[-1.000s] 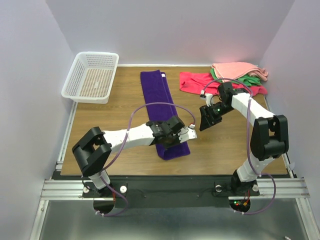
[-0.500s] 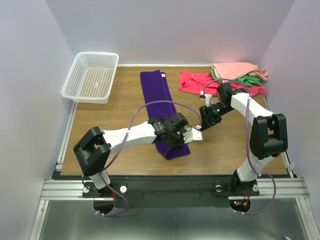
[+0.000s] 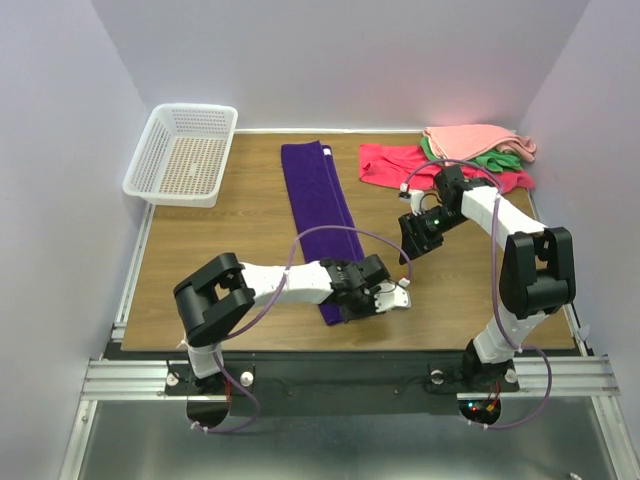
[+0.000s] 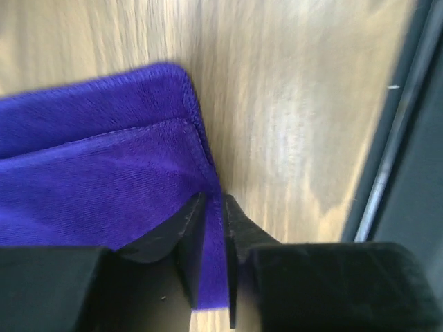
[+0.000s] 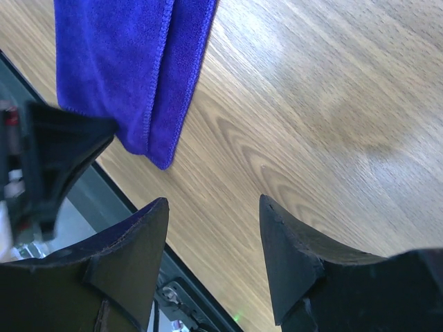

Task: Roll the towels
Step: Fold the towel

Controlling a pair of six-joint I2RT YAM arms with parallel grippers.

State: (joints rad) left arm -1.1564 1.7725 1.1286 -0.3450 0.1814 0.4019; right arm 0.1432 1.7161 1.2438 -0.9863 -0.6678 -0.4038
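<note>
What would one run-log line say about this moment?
left jaws: slightly open, at near end of purple towel | right jaws: open, empty, over table | purple towel: long strip, unrolled | other towels: far right, untouched

Purple towel [image 4: 104,173] lies on wood table [image 4: 291,104], rounded stitched corner up top. Left gripper [image 4: 212,211] sits below that corner, its 2 black fingers slightly apart at the towel's right edge. Dark table rim [image 4: 408,138] far right of towel.
</note>
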